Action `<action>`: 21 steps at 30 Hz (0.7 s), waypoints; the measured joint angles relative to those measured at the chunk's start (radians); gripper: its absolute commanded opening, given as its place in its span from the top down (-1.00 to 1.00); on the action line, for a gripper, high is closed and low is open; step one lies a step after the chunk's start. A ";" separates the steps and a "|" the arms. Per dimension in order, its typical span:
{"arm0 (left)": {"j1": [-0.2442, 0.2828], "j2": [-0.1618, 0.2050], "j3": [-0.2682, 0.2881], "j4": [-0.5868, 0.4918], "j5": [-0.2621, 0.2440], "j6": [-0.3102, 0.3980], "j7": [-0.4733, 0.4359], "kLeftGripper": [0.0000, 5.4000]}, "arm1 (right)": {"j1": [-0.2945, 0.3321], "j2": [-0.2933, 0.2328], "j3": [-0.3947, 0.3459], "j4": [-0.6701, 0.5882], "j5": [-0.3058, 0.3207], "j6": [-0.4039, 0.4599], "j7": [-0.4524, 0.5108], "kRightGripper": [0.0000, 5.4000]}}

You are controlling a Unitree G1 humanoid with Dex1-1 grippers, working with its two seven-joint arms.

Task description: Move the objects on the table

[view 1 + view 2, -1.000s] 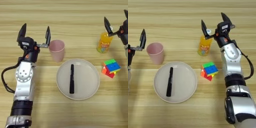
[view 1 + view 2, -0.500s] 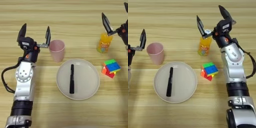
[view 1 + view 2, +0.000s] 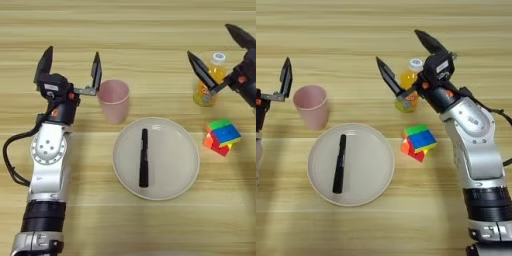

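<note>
Plate (image 3: pixel 175 170) sits at table (image 3: pixel 125 30) centre, toward the near edge; pen (image 3: pixel 144 157) lies on it, left of its middle, pointing front to back. Cup (image 3: pixel 114 100) stands just behind the plate's left rim. Bottle (image 3: pixel 407 85) stands behind and right of the plate. Cube (image 3: pixel 418 142) lies right of the plate, in front of the bottle.

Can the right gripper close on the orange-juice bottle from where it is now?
No. The right gripper is open, its jaws spread wide above the orange-juice bottle, not around it, with nothing between them and it. The colourful cube lies nearer the robot, out of the way.
</note>
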 measured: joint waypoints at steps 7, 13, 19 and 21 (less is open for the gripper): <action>0.012 0.009 -0.001 -0.030 -0.001 0.021 -0.004 -1.00 | 0.058 -0.044 0.036 -0.050 0.023 0.097 0.071 -0.99; 0.034 0.022 0.006 -0.037 -0.004 0.040 -0.009 -1.00 | 0.085 -0.055 0.112 -0.039 -0.005 0.143 0.111 -0.99; 0.049 0.026 0.027 -0.035 -0.032 0.072 -0.005 -1.00 | 0.084 -0.053 0.176 -0.002 -0.049 0.161 0.132 -0.99; 0.057 0.029 0.034 -0.034 -0.032 0.084 0.001 -1.00 | 0.084 -0.050 0.187 0.005 -0.056 0.163 0.135 -0.99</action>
